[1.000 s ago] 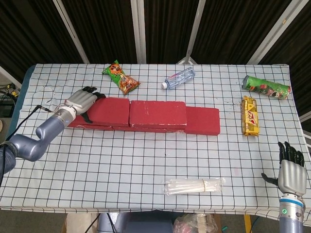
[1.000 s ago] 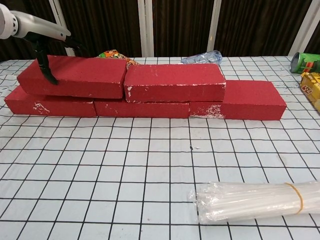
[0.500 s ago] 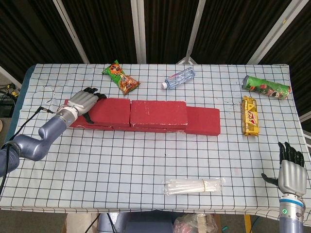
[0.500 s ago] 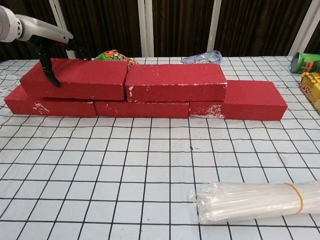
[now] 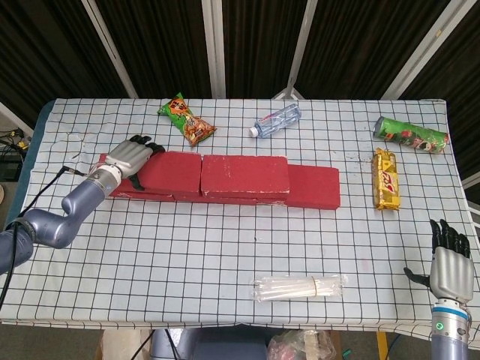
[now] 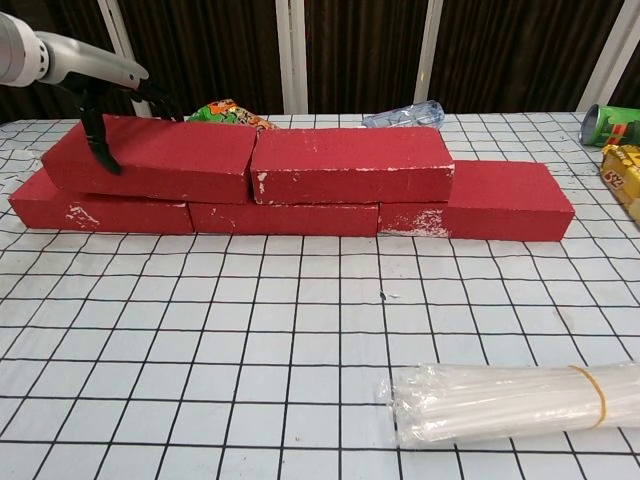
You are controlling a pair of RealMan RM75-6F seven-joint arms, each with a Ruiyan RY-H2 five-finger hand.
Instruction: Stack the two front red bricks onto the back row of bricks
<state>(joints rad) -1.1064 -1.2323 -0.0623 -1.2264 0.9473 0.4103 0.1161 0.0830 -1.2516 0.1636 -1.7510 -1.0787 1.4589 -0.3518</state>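
Three red bricks form the back row [image 6: 285, 218] on the checked cloth, the right one [image 5: 315, 187] bare on top. Two more red bricks lie on top of that row. The upper left brick [image 5: 171, 169] [image 6: 160, 158] abuts the upper right brick [image 5: 245, 175] [image 6: 350, 162]. My left hand [image 5: 129, 157] [image 6: 88, 80] grips the left end of the upper left brick, with fingers over its top and the thumb [image 6: 95, 140] down its front face. My right hand [image 5: 448, 268] hovers open at the table's front right corner, far from the bricks.
Behind the bricks lie a green snack bag [image 5: 187, 120] and a clear water bottle [image 5: 276, 121]. A green tube [image 5: 410, 133] and a yellow snack pack [image 5: 385, 178] sit at the right. A bundle of clear straws [image 5: 300, 287] [image 6: 510, 400] lies near the front edge.
My left hand has slid the upper left brick slightly to the right, up against the upper right brick. The right hand has not moved.
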